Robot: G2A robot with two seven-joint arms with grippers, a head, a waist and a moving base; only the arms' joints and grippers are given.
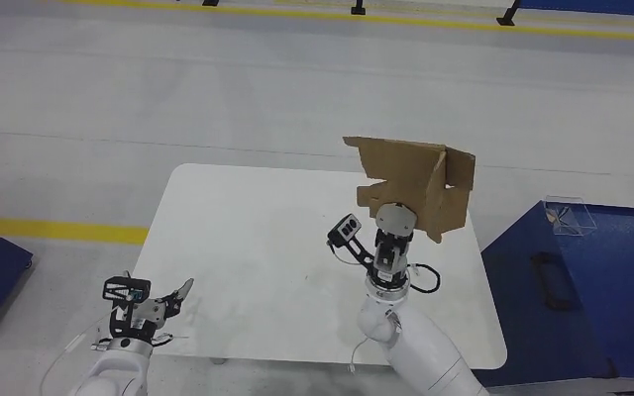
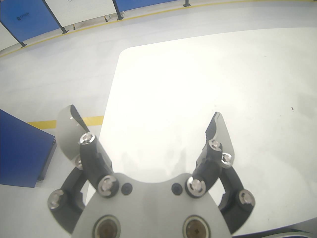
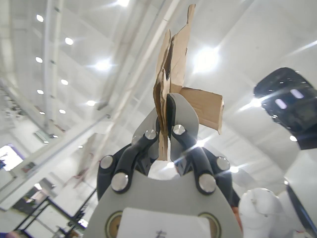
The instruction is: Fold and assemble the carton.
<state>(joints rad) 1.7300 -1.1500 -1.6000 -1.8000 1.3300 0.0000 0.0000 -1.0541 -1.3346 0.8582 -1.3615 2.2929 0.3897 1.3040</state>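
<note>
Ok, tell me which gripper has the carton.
The right gripper: it is shut on the cardboard carton, held above the table. The left gripper is open and holds nothing.

The left gripper sits low by the near left corner of the tabletop, jaws spread wide. The right arm stands raised over the tabletop's right side, wrist turned upward. The right gripper has its jaws clamped on the carton.
</note>
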